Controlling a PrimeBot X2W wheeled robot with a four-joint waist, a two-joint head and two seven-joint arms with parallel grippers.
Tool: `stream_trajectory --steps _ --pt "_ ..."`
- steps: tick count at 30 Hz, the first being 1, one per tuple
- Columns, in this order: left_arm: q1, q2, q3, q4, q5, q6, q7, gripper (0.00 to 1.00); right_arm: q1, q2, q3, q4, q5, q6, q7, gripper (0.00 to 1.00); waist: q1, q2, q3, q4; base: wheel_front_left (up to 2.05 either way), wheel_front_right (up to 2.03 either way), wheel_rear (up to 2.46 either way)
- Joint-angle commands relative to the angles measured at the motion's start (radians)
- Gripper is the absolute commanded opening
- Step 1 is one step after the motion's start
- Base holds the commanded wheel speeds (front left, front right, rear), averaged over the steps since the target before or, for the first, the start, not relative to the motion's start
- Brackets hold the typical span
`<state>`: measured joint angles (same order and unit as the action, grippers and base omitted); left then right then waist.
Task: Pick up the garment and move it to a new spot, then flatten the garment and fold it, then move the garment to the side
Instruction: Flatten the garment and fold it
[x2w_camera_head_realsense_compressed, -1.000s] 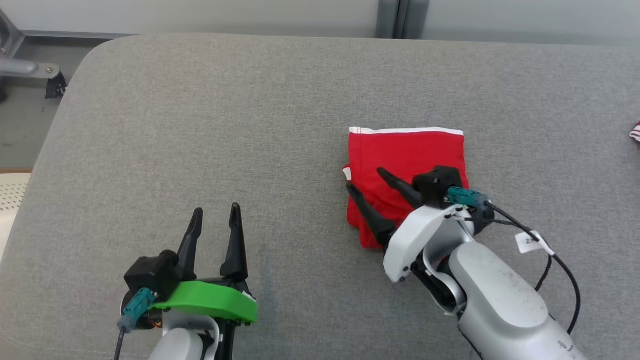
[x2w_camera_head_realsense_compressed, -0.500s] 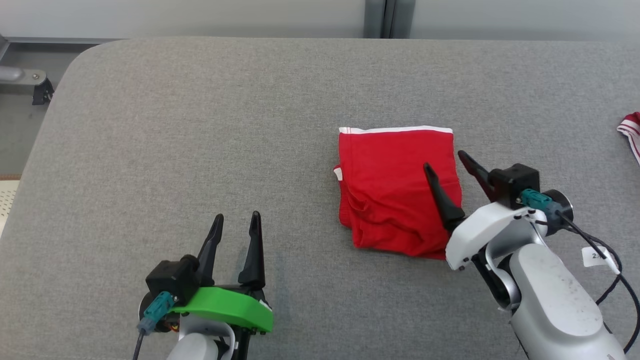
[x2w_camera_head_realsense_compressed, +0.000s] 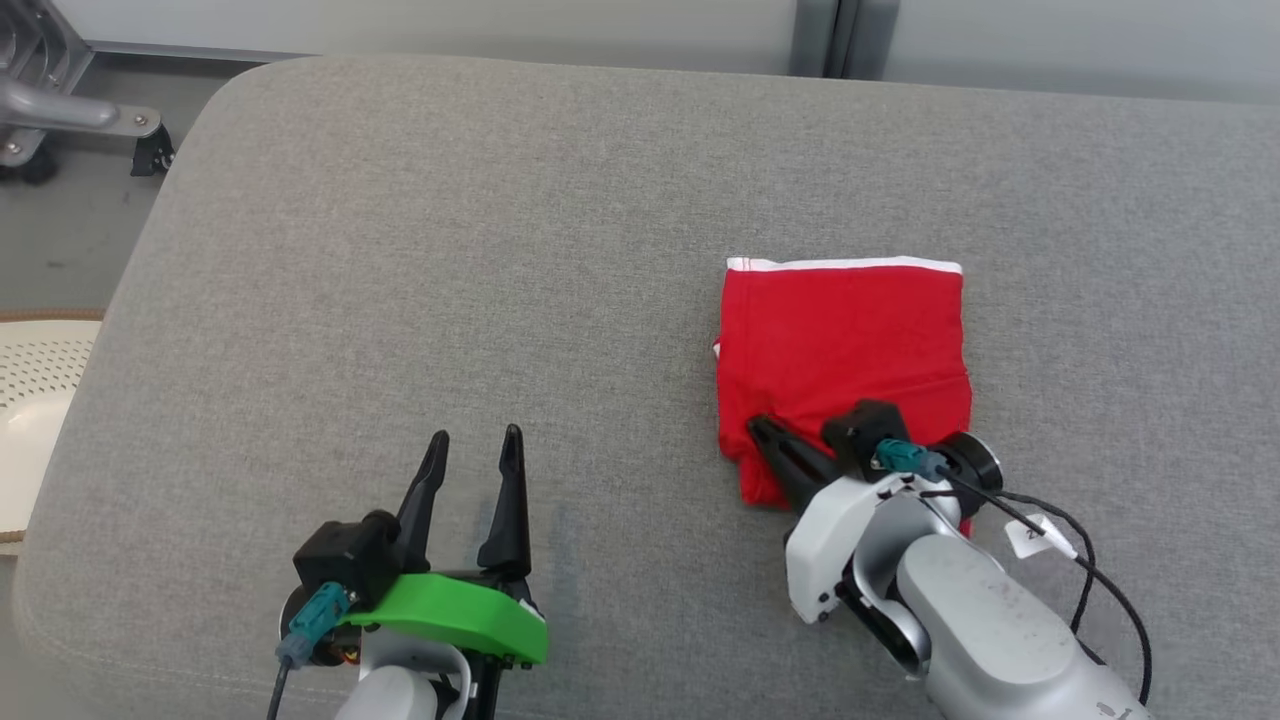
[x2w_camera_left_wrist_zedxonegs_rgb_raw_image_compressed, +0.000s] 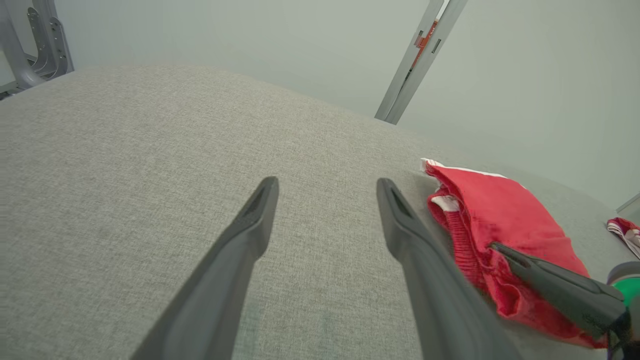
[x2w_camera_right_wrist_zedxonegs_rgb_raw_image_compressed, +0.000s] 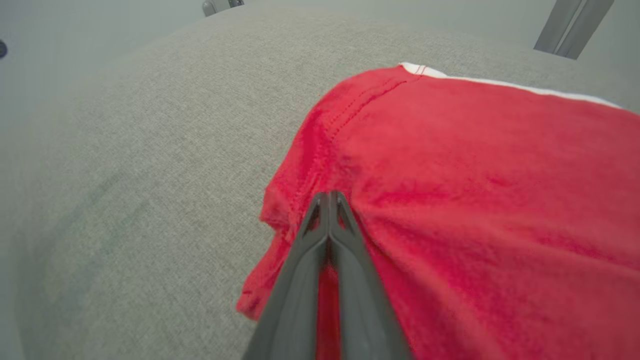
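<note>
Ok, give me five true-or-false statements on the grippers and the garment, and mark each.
1. The left gripper is open. True.
2. The right gripper is open. False: it is shut on the near left corner of the garment.
3. The garment is blue. False: it is red, with a white far edge.
4. The garment lies on the grey pad. True.
5. The left gripper touches the garment. False: it is apart from it, over bare pad.
</note>
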<state>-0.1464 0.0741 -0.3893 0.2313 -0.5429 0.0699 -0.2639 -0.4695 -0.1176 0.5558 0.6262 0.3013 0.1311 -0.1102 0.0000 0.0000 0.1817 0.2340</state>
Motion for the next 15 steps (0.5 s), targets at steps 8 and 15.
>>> stream_trajectory --steps 8,15 --pt "0.017 -0.007 0.039 -0.003 0.025 -0.004 0.0 1.0 -0.06 0.015 0.146 0.096 0.052 -0.001 -0.071 0.0 0.0 0.0 -0.01 -0.025 0.0 0.0 0.0" --pt "0.024 -0.012 0.087 -0.026 0.053 -0.014 0.0 1.0 -0.067 -0.002 0.096 0.049 0.07 -0.001 -0.148 1.0 0.0 0.0 -0.051 -0.088 0.0 0.0 0.0"
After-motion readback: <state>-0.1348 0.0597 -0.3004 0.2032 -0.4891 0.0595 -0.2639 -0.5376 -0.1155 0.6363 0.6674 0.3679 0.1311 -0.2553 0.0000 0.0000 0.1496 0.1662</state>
